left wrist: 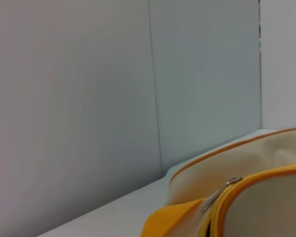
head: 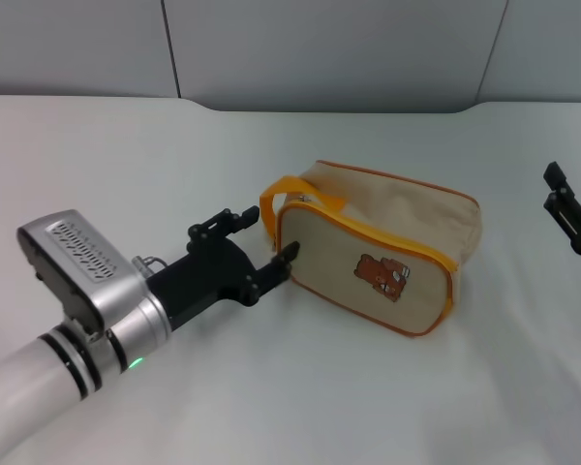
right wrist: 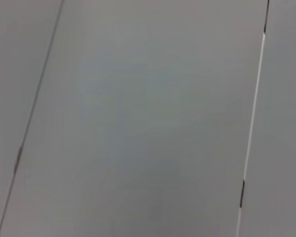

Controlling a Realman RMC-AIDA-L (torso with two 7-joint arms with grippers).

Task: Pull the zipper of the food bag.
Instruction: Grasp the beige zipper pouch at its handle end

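The food bag (head: 387, 242) is a beige canvas pouch with orange piping and a brown bear picture, lying mid-table. Its orange loop handle (head: 286, 192) is at the end facing my left gripper (head: 269, 233). That gripper is open at this end, one finger (head: 242, 217) behind the handle and the other (head: 287, 254) by the bag's front corner. The zipper (left wrist: 266, 177) shows in the left wrist view as an orange line with a silver pull tab (left wrist: 218, 195) near the handle (left wrist: 172, 222). My right gripper (head: 569, 205) is open and moving at the far right.
The white table (head: 271, 387) ends at a grey panelled wall (head: 320, 48) behind the bag. The right wrist view shows only that wall (right wrist: 148, 118). Nothing else stands on the table.
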